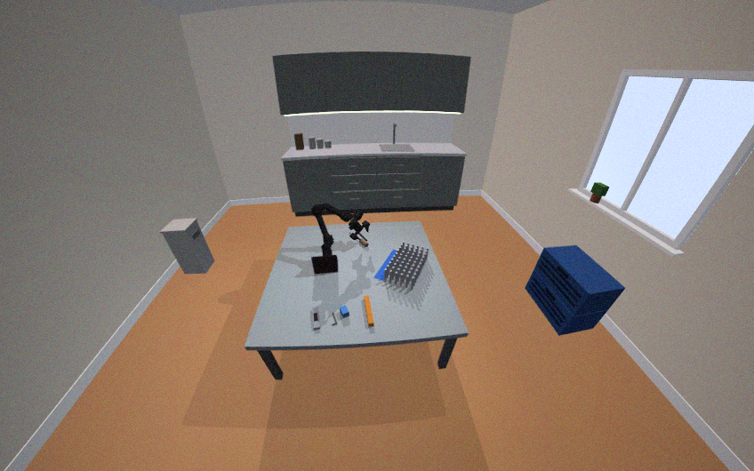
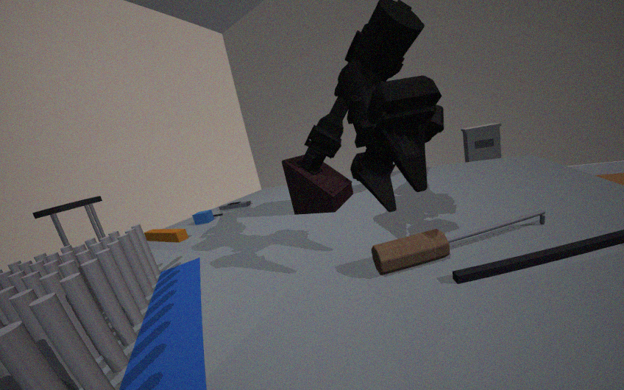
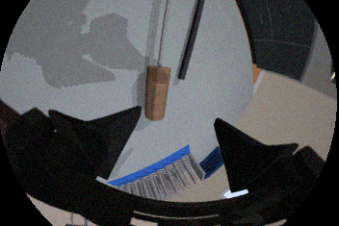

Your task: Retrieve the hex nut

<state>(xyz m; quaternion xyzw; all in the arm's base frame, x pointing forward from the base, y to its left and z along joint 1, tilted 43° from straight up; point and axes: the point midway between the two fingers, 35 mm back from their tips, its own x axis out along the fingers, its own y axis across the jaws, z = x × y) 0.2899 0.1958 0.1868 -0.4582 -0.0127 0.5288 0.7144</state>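
My gripper [image 1: 360, 234] [image 2: 406, 199] [image 3: 179, 115] is open and empty, raised above the table near the wooden-handled hook tool. The tool's handle [image 2: 411, 251] [image 3: 157, 93] lies on the table; its thin rod [image 2: 498, 227] ends in a short bent tip. A black L-shaped tool [image 2: 541, 253] [image 3: 194, 35] lies beside it. The grey metal spacers [image 1: 407, 263] [image 2: 106, 281] [image 3: 166, 181] stand in rows, with the blue taped strip [image 1: 385, 265] [image 2: 178, 330] along their front. The hex nut cannot be made out in any view.
An orange bar [image 1: 368, 311] [image 2: 166, 235], a blue block [image 1: 344, 311] [image 2: 202, 216], a small bent grey piece [image 1: 333, 319] and a grey item with a dark top [image 1: 316, 319] lie on the table's near side in the top view. The arm's base [image 1: 324, 264] [image 2: 318, 186] stands left of the spacers there.
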